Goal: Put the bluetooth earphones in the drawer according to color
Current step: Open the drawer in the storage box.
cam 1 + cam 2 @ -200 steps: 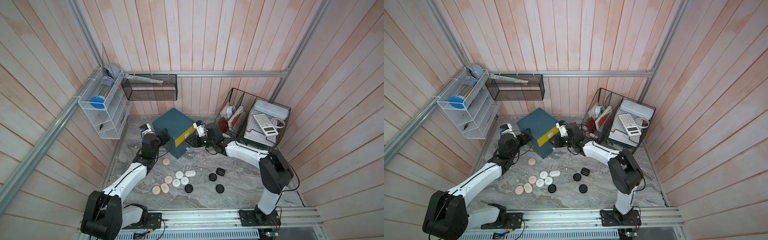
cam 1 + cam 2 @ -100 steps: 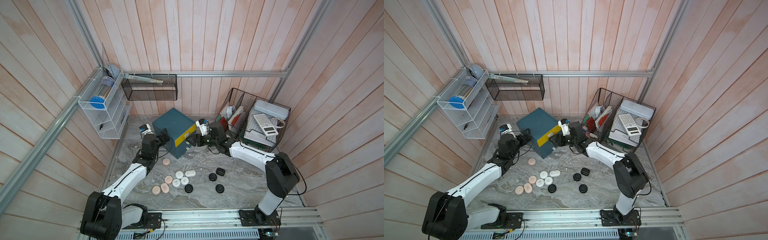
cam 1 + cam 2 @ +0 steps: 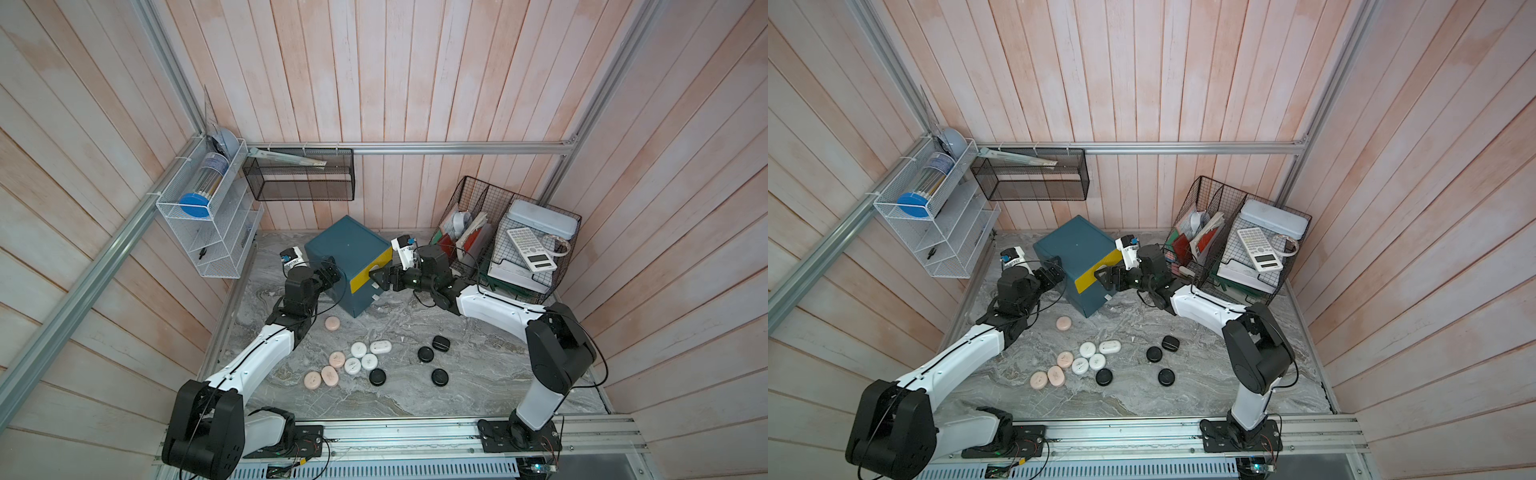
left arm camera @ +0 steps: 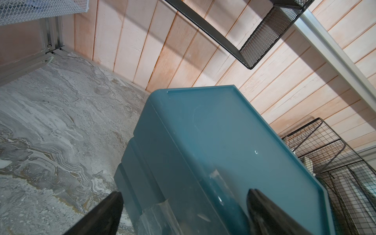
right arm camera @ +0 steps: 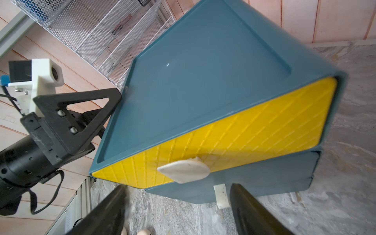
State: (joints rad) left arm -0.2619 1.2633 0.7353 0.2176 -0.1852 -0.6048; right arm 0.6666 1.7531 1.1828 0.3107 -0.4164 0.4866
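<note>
The drawer cabinet (image 3: 348, 253) stands on the bench (image 3: 415, 399) in the middle of the frame, near the back wall. It is turned on a diagonal. Its fronts look toward the lower right of the frame, so its depth runs from upper left to lower right. The yellow front (image 5: 234, 130) is the top one and sits flush, with two teal fronts under it. Its white tab handle (image 5: 184, 171) points at the right gripper (image 5: 178, 186), whose fingers are spread with nothing between them, a little short of the handle. The left gripper (image 4: 184, 193) comes from the lower-left side. Its fingers are spread wide and straddle the upper side edge of the cabinet, one over the top and one beside the side wall. Whether they press on it I cannot tell.

The bluetooth earphones (image 3: 368, 360) all lie on the bench in the lower middle of the frame, in front of the cabinet. The pink ones are at the left, the white in the middle, the black at the right. A lone pink case (image 3: 332, 323) lies close to the cabinet's near corner. One oval white case (image 3: 381, 346) has its long axis left to right.

The black wire basket (image 3: 478, 203) at the right leaves only a narrow gap to the cabinet, and the right arm fills it. The lower right of the bench is bare. The bench is grey veined marble and the walls are pale pink planks. A white wire shelf (image 3: 216, 249) hangs at the upper left.
</note>
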